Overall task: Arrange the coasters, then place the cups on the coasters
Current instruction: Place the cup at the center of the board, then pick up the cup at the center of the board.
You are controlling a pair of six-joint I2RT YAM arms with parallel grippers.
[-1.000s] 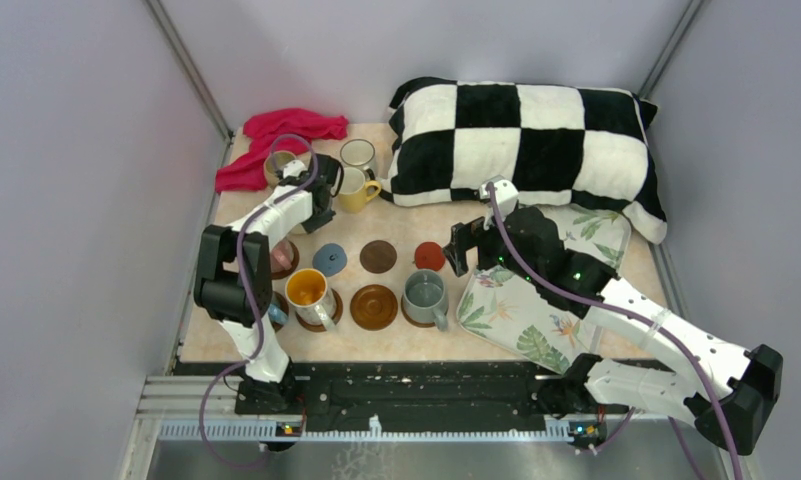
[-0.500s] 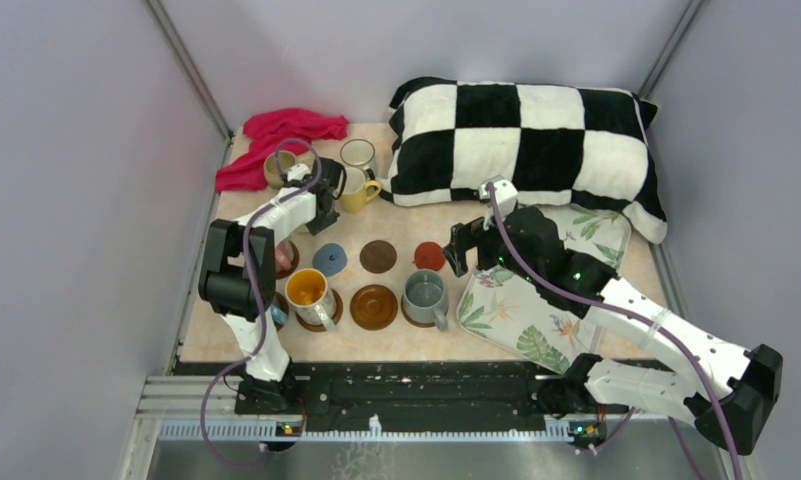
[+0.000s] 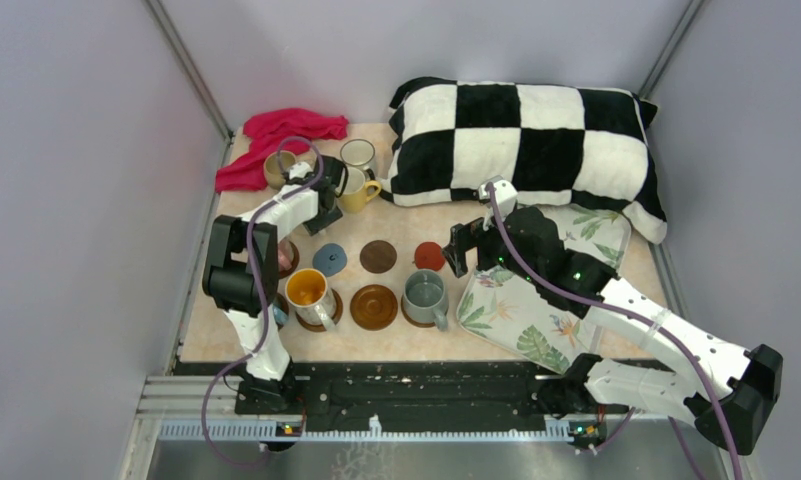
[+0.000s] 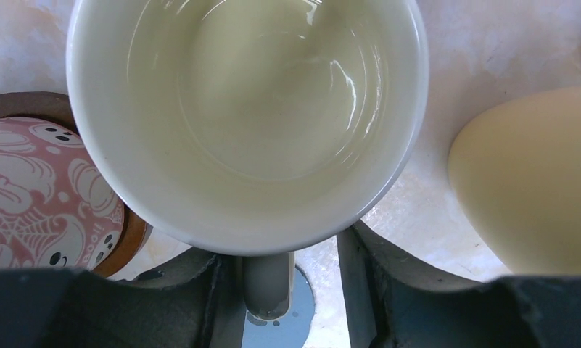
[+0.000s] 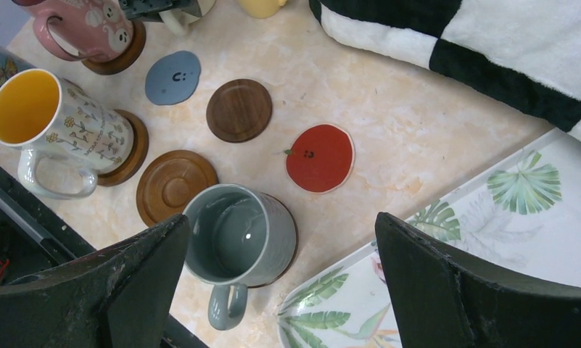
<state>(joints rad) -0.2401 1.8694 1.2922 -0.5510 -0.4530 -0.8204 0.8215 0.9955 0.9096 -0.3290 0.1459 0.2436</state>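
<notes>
So the left gripper (image 4: 283, 264) is parked around the handle of the cream mug (image 4: 244, 109). Its fingers sit either side of the handle but aren't squeezing, and you can see a gap on one side, so it's loosely apart rather than clamped. That mug is at the back left of the table (image 5: 389, 123), just beside the pink mug (image 4: 40, 188) with the ghost print (that one's on a brown coaster (image 4: 131, 243)) and near the yellow mug (image 4: 534, 181). The blue coaster (image 4: 291, 326) peeks out below the handle, with nothing on it. I can't tell if the cream mug is down on the table or slightly off it

The right gripper (image 5: 281, 225) is spread wide with nothing in it, hanging above the grey mug (image 5: 236, 235), which sits on a coaster. Next to that is an empty wooden coaster (image 5: 176, 186), then the flowery mug (image 5: 62, 123) on its own coaster. Behind those, the dark coaster (image 5: 239, 109) and red coaster (image 5: 319, 157) are both bare. The leaf tray (image 5: 505, 239) is on the right, with the checkered pillow (image 3: 536, 140) behind
</notes>
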